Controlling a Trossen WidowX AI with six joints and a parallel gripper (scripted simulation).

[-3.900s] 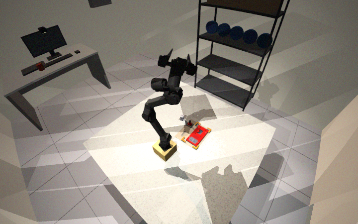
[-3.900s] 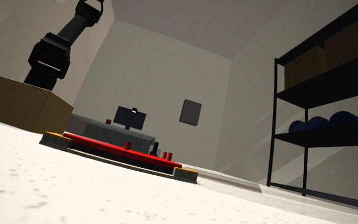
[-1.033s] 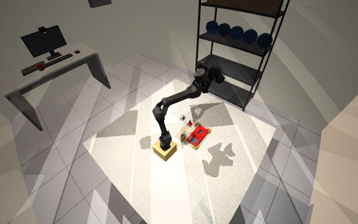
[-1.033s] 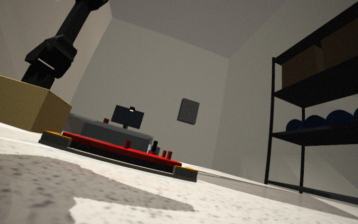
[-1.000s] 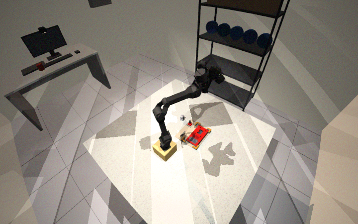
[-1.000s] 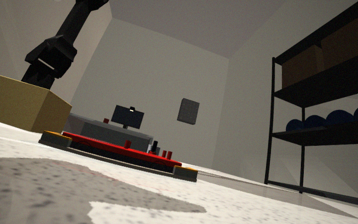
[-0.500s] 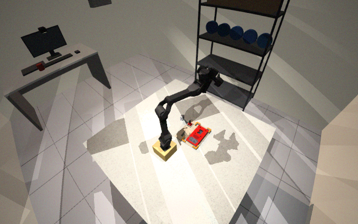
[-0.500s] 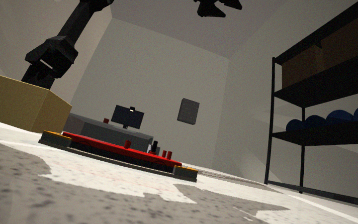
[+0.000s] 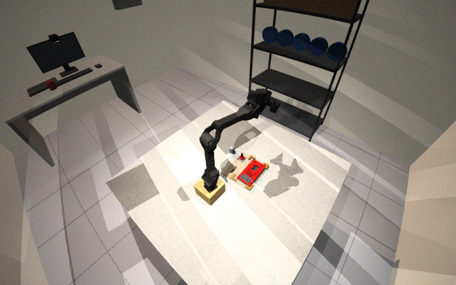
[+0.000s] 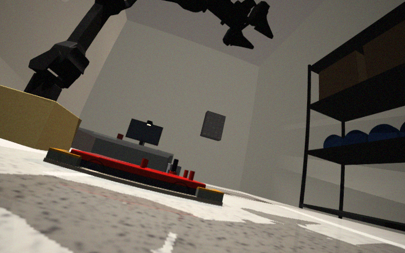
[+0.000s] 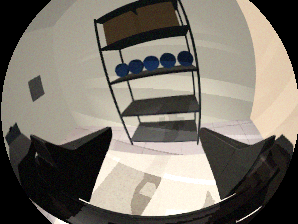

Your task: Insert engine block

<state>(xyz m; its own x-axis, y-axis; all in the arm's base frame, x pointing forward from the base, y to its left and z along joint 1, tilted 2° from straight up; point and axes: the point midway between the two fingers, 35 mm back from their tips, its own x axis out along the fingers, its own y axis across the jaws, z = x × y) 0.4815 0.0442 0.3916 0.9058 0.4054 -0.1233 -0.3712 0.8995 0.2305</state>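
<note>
So, going left to right in the top view: the arm is standing on a tan base [image 9: 211, 197] at the near-left of the mat, presumably so the work area sits inside its reach. Just right of the base, the red car body [image 9: 251, 171] is lying flat in a fixture with orange corner blocks [image 9: 265, 164], which look like they're pinning it so a push-down won't shift it. The dark opening is showing in the body's top, still unfilled as far as I can tell.

The engine block [image 9: 232, 149], the small grey piece, is sitting on the mat just beyond the body's far-left corner, apart from it. Too small to read which way its slot is facing.

The gripper [image 9: 271, 102] is hanging high and far right, by the shelf rack [image 9: 250, 49], well apart from both parts. Fingers spread wide, nothing between them. The wrist view is looking at the rack, not the parts.

Judgement: pick not started. The arm needs to swing back left and down over the block.
</note>
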